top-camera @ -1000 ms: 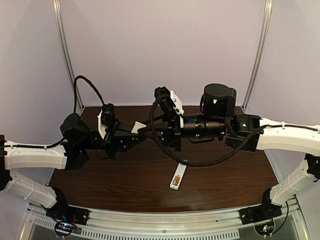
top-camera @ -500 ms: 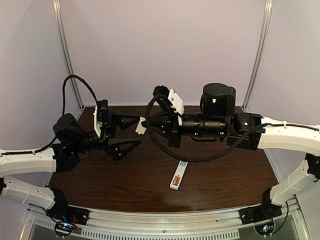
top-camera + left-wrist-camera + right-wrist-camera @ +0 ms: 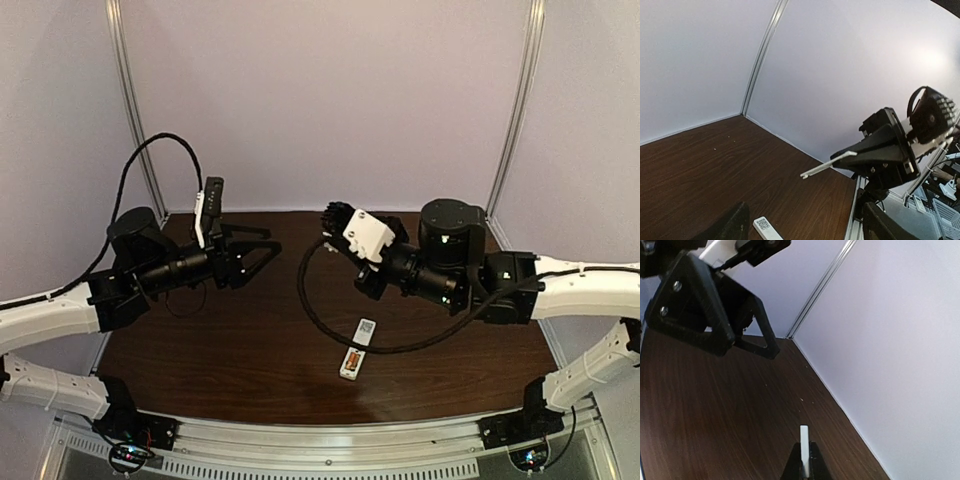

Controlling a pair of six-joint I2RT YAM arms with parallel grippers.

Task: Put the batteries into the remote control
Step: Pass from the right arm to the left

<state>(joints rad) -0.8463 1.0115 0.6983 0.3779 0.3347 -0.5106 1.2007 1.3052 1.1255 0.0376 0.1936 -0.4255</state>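
The remote control [image 3: 357, 349] lies face down on the dark table, a little right of centre, also low in the left wrist view [image 3: 765, 227]. Orange batteries [image 3: 352, 361] show in its open compartment at the near end; how many I cannot tell. My right gripper [image 3: 804, 449] is shut on a thin white cover plate [image 3: 804, 442], held edge-up in the air; the plate [image 3: 829, 165] sticks out of it in the left wrist view. My left gripper [image 3: 263, 256] hangs open and empty above the back left of the table, facing the right gripper [image 3: 860, 152].
A black cable loop [image 3: 312, 302] from the right arm hangs over the table and crosses in front of the remote. Metal frame posts [image 3: 135, 130] stand at the back corners against the pale wall. The table's right edge meets a metal rail [image 3: 854, 210].
The left gripper opened, let go of the white cover plate and drew back to the left. The right gripper shut on the plate and pulled back to the right with it.
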